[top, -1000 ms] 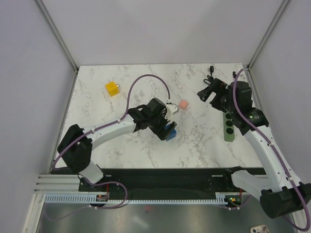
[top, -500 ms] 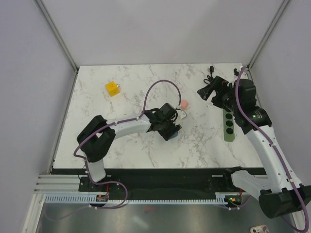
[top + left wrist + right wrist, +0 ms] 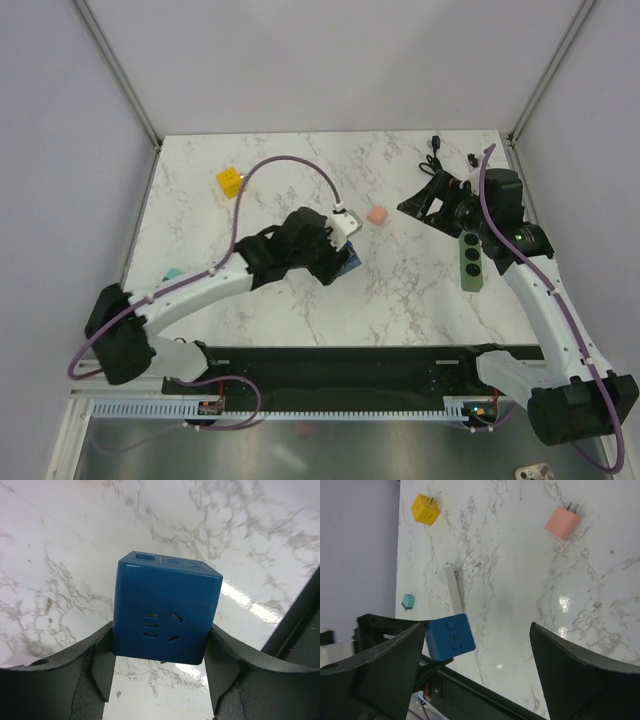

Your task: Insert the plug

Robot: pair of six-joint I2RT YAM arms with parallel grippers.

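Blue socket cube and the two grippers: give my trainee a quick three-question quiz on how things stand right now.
1. True or false: the left gripper is clamped on the blue socket cube.
2. The right gripper is: A) open, holding nothing; B) shut, holding nothing; C) shut on a plug.
3. What colour is the small cube at the far left of the table?
Key: 1 true; 2 A; 3 yellow.
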